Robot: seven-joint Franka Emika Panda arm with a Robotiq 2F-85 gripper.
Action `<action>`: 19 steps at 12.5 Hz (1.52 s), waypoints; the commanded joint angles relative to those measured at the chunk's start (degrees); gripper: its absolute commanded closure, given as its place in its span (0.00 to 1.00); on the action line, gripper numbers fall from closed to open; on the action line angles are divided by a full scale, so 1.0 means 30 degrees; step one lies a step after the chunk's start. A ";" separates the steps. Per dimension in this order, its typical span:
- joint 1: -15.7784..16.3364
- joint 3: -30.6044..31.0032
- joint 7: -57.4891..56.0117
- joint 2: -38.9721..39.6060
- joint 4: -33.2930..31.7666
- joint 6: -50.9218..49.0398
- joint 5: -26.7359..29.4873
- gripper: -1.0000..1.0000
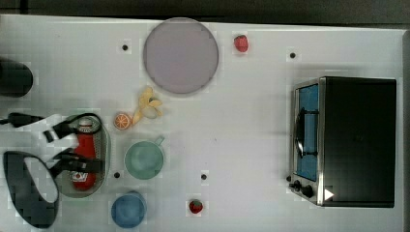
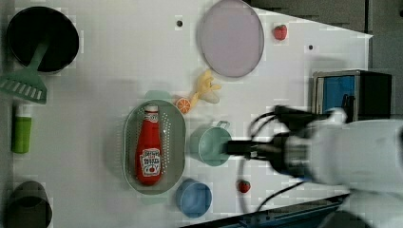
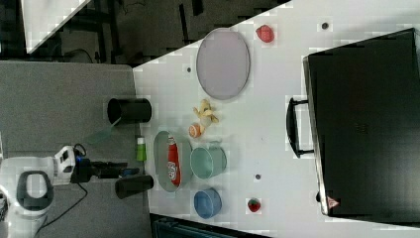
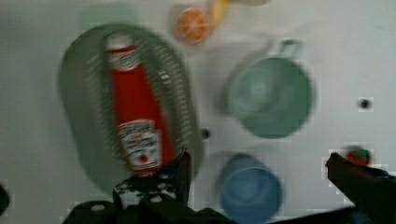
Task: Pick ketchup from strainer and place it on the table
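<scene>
- The ketchup bottle (image 2: 149,146) lay flat in the pale green strainer (image 2: 177,142), its white cap toward the halved orange (image 2: 183,105) and its label facing up; it had not been lifted.
- The strainer sat on the white bench (image 2: 109,71), with a green cup (image 2: 210,144) just beside it and a blue cup (image 2: 194,198) near its label end.
- The claw (image 4: 259,170) hung released, fingers spread wide and grasping nothing, above the strainer's label end in the wrist view; in the top view the arm's dark fittings crossed over the bottle.
- Beyond the cups, a peeled banana (image 2: 207,87), a grey plate (image 2: 231,38), two strawberries (image 2: 280,32) and a toaster oven (image 1: 345,140) were spread across the bench.
- Risk, as judged: the bottle's rounded body could roll in the basket if one finger struck first, spoiling the grip.
- Risk, as judged: a finger dropping outside the rim could catch the strainer wall and drag or tip the light basket.
- Risk, as judged: with both cups close, a wide-open descent or a careless set-down could knock one over.
</scene>
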 commanded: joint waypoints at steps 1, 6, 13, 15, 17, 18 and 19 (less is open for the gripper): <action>0.0151 0.1040 0.0841 0.0792 0.0164 0.2247 -0.0118 0.00; 0.0449 0.1540 0.1133 0.3617 -0.2080 0.7606 -0.1803 0.00; 0.0773 0.1431 0.3839 0.7964 -0.3698 1.3825 -0.3868 0.00; 0.0803 0.1399 0.4304 0.9101 -0.3620 1.4485 -0.4291 0.00; 0.0868 0.1339 0.4664 0.9953 -0.3597 1.4977 -0.4746 0.00; 0.0937 0.1240 0.4850 1.0261 -0.3597 1.5024 -0.4990 0.00; 0.1078 0.1009 0.4991 1.0520 -0.3616 1.4952 -0.5287 0.00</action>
